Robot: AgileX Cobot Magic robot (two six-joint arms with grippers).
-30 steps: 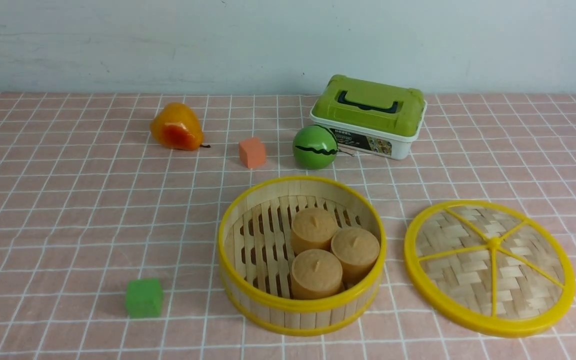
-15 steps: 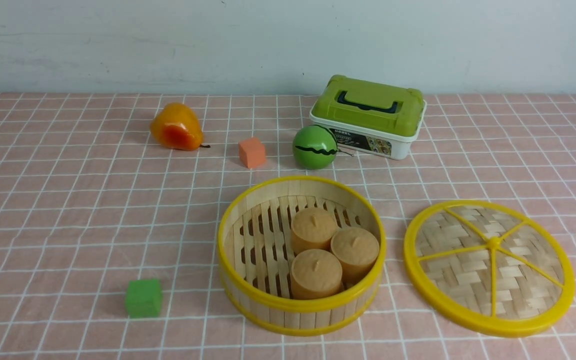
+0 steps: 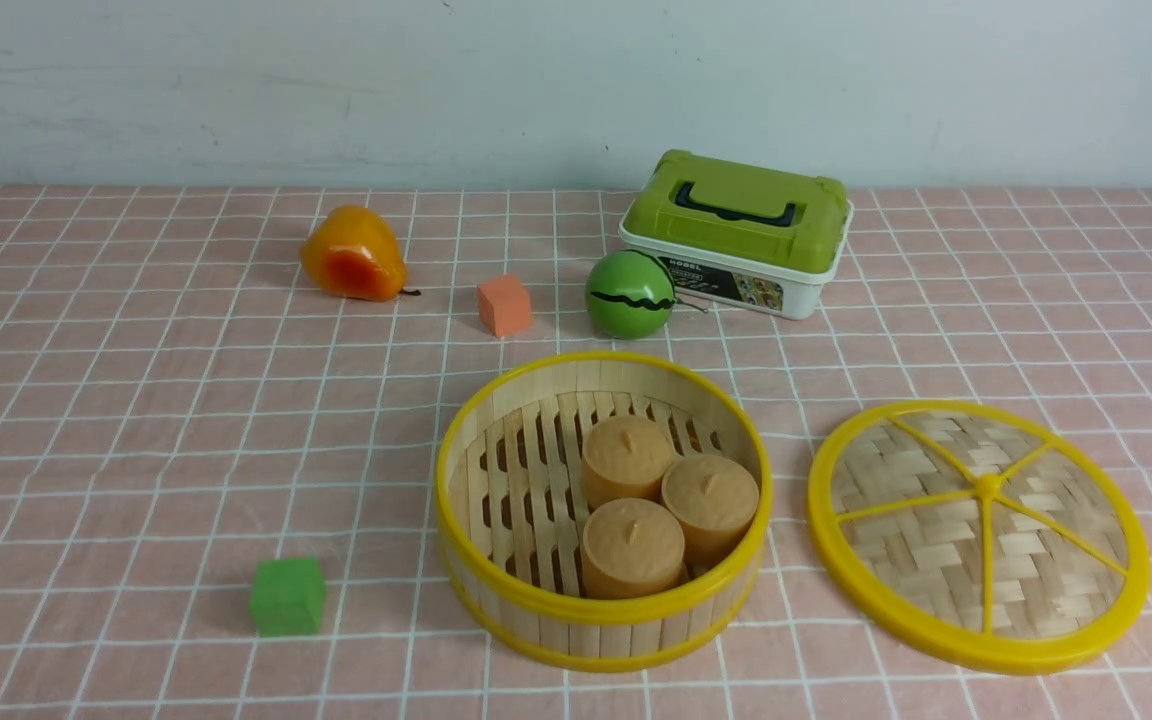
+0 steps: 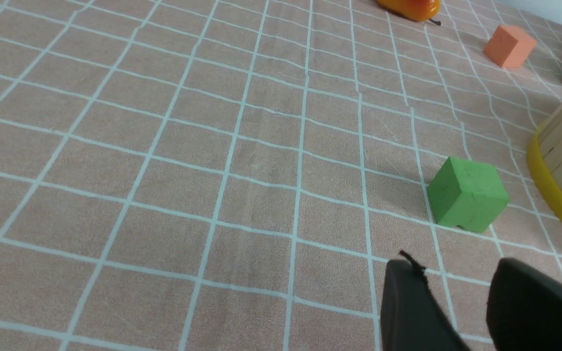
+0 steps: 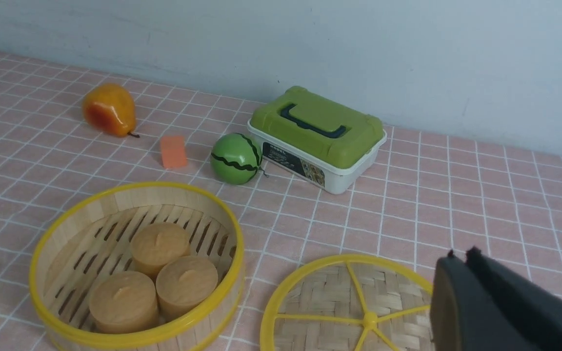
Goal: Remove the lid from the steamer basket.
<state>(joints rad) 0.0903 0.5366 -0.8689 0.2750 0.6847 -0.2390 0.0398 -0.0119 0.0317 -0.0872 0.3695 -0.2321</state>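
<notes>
both jaws of the right gripper (image 5: 462,254) are drawn together with nothing between them, up above the table (image 3: 186,420). the left gripper (image 4: 444,261) shows two dark fingers with a gap between them, so it stands open and empty, near the green block (image 3: 288,597).

the lid (image 3: 986,530) is already off, so the job looks done, and the step in hand is most likely just leaving things be. done well, that means keeping the right arm high and away from the lid, moving it smoothly, with the jaws kept together so that no fingertip can hook the rim or the knob (image 3: 988,487). the left arm has no call to move; a careless swing from it could nudge the green block or the steamer basket (image 3: 601,605). if the lid ever needs shifting again, the raised knob or the thick rim would probably give the surest hold.

as for its looks, the lid lies flat on the table to the right of the basket, near it but not touching. it is a wide round disc of pale woven bamboo with a thick yellow rim, and five thin yellow spokes run out from the knob. the basket is open, three brown buns (image 3: 633,548) sitting together inside on its slatted floor.
</notes>
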